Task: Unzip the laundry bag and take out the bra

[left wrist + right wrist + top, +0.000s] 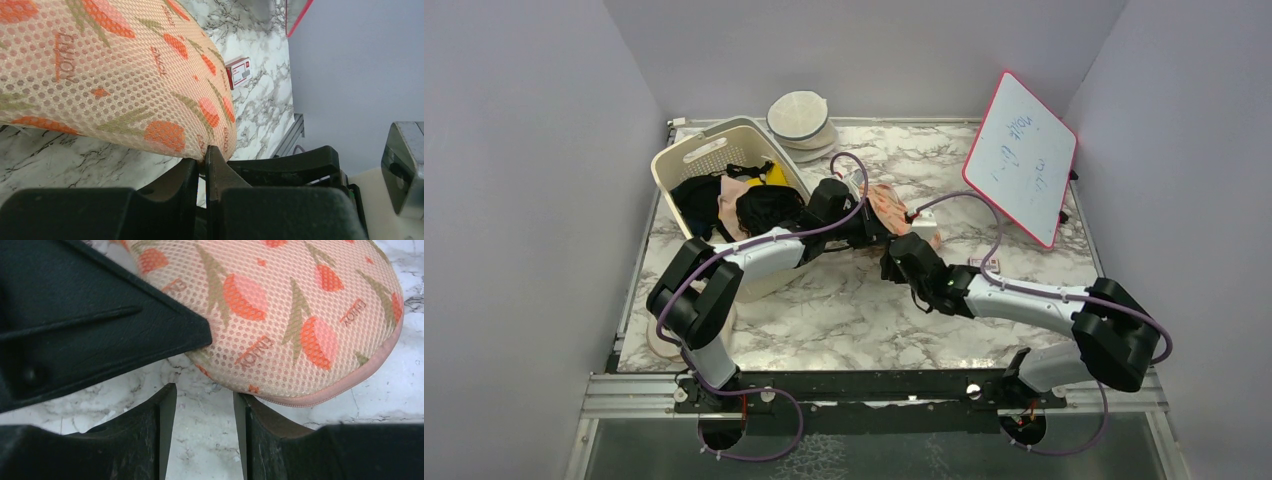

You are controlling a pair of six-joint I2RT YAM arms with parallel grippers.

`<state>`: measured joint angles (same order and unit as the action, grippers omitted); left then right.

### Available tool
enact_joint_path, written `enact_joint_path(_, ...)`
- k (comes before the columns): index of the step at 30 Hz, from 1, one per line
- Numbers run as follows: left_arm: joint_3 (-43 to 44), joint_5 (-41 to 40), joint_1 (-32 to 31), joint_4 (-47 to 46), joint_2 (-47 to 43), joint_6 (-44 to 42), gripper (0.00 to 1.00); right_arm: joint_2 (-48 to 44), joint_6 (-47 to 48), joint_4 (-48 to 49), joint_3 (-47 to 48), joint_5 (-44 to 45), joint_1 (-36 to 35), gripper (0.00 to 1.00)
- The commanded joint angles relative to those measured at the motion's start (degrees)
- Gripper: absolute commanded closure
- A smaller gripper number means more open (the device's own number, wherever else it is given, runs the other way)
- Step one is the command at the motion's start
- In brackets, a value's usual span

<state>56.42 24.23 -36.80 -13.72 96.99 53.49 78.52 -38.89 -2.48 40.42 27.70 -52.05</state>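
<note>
The peach-orange mesh laundry bag [896,205] is held up over the marble table behind both grippers, zipped shut. It fills the left wrist view [100,75] and the right wrist view [300,305]. My left gripper [206,156] is shut on the bag's near edge and pinches the rim between its fingertips; in the top view it [874,228] sits at the bag's left side. My right gripper [202,395] is open and empty just in front of the bag, its right fingertip [245,405] under the pink zip seam. The bra is hidden.
A cream slotted basket [686,160] with black and pale garments stands at the back left. Cream-white domed cases [801,118] sit behind it. A red-framed whiteboard [1022,158] leans at the back right. A small red-and-white card [982,263] lies near the right arm.
</note>
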Motion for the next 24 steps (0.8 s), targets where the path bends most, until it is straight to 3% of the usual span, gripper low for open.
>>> enact_joint_path(1, -0.5, 1.9, 0.8, -2.3, -1.4, 0.5, 1.0, 2.8, -6.1, 0.0, 2.6, 10.5, -0.7, 0.56)
enact_joint_path(13, -0.8, 2.3, 0.8, -2.5, -1.5, 0.8, 1.0, 4.2, -5.2, 2.5, 4.0, 15.9, -0.8, 0.63)
enact_joint_path(19, -1.0, 2.5, 0.8, -2.6, -1.5, 0.9, 1.0, 4.6, -4.6, 3.4, 4.0, 18.8, -0.7, 0.75)
enact_joint_path(24, -1.0, 2.7, 0.8, -2.7, -1.5, 0.9, 1.0, 5.2, -1.8, 4.2, 4.7, 19.1, -0.8, 0.93)
